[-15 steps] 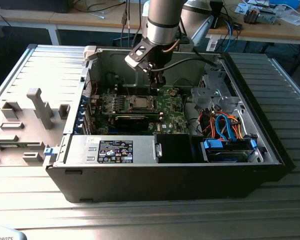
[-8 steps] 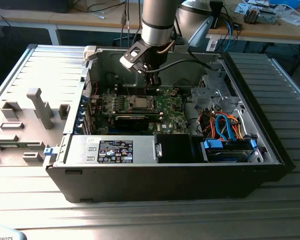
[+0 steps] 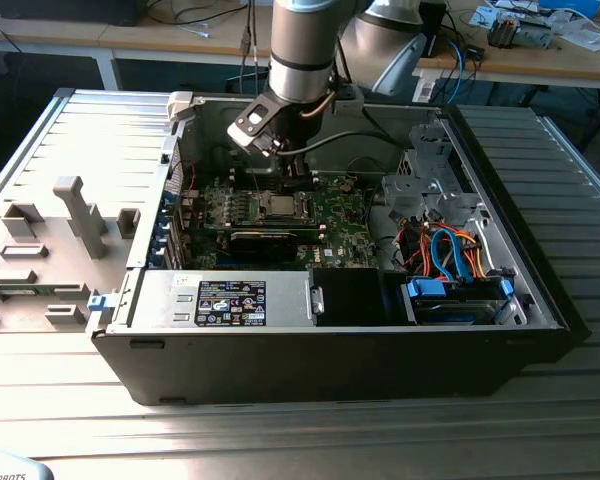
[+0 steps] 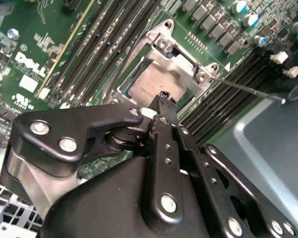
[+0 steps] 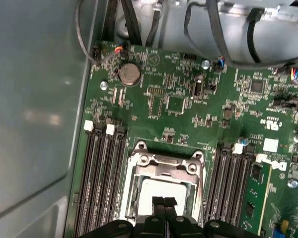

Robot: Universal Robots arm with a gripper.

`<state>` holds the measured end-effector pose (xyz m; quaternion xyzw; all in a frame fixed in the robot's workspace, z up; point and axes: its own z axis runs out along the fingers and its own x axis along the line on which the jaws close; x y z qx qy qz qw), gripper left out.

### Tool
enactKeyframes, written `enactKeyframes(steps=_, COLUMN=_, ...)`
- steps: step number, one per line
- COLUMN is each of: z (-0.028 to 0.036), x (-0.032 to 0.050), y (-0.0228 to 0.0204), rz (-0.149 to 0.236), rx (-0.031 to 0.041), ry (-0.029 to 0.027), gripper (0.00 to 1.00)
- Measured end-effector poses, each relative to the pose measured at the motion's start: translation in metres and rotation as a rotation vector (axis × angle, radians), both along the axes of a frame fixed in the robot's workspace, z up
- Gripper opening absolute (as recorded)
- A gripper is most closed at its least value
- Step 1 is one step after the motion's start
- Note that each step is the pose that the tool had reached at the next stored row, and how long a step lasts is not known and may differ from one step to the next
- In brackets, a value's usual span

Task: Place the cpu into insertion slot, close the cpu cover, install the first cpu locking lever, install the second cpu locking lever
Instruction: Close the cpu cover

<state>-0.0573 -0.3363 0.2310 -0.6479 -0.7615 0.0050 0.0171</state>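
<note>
The cpu (image 4: pixel 151 84) (image 5: pixel 161 189) lies in the insertion slot (image 3: pixel 278 207) on the green motherboard, its pale metal top showing through the window of the cpu cover (image 4: pixel 186 67) (image 5: pixel 161 167). The silvery cover lies flat over the chip. My gripper (image 4: pixel 164 97) (image 5: pixel 164 201) (image 3: pixel 285 180) is shut, its two black fingertips pressed together with nothing between them, right over the chip's edge. A thin metal locking lever (image 4: pixel 246 89) sticks out from the socket's corner, away from its latch.
Long black memory slots (image 5: pixel 102 178) (image 5: pixel 233 183) flank the socket on both sides. The grey case wall (image 5: pixel 35 109) stands close by. Cables (image 3: pixel 450 250) and a drive bay fill the exterior view's right of the case; a power supply (image 3: pixel 230 300) sits in front.
</note>
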Motion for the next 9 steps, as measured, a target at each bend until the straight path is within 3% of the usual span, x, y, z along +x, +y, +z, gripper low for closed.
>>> enactKeyframes(steps=4, z=-0.0066, x=-0.0068, y=0.0, rz=0.0, rx=0.0, ry=0.0, gripper=0.11)
enactKeyframes(steps=9, z=-0.0081, x=-0.0156, y=0.0, rz=0.0, rx=0.0, ry=-0.0001, gripper=0.11)
